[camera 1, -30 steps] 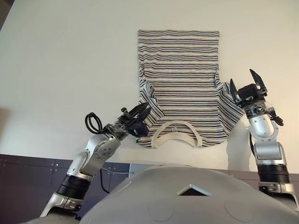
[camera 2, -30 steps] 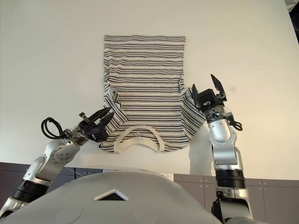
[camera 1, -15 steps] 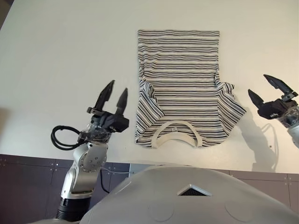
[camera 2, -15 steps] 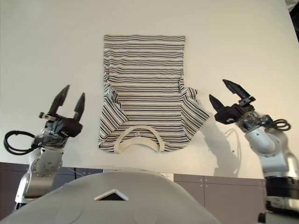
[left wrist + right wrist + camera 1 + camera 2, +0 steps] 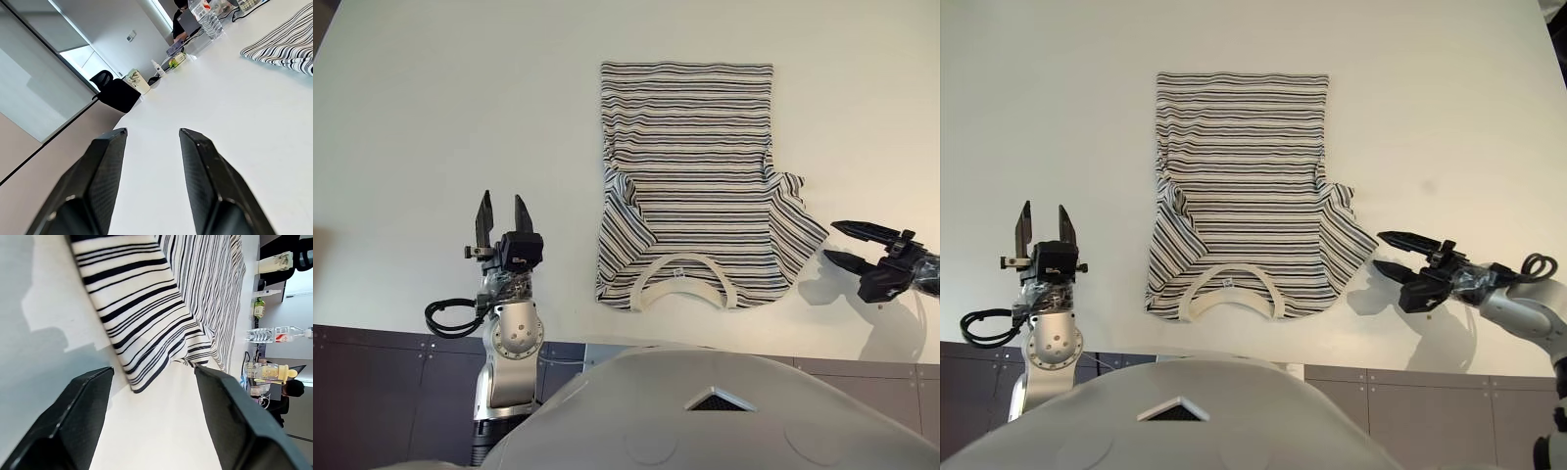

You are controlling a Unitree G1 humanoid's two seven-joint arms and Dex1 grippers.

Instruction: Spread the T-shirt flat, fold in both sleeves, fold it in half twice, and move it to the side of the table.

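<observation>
A black-and-white striped T-shirt (image 5: 690, 166) lies on the white table (image 5: 440, 117), its cream collar (image 5: 682, 284) at the near edge. Its left sleeve is folded in over the body. The right sleeve (image 5: 798, 230) still pokes out toward my right gripper (image 5: 839, 242), which stands open just beyond the sleeve's tip, low over the table. That sleeve's edge (image 5: 146, 328) lies ahead of its fingers in the right wrist view. My left gripper (image 5: 501, 209) is open and level, pointing forward, well to the left of the shirt, holding nothing.
The table's near edge (image 5: 411, 328) runs just behind both grippers. At the table's far end stand bottles (image 5: 205, 19), a cup (image 5: 138, 81) and a dark chair (image 5: 115, 93). Wide bare tabletop lies left and right of the shirt.
Both grippers let go of the shirt's near corners and drew apart. The left swung out left and turned to point level and forward. The right moved out right and dropped low beside the sleeve.
</observation>
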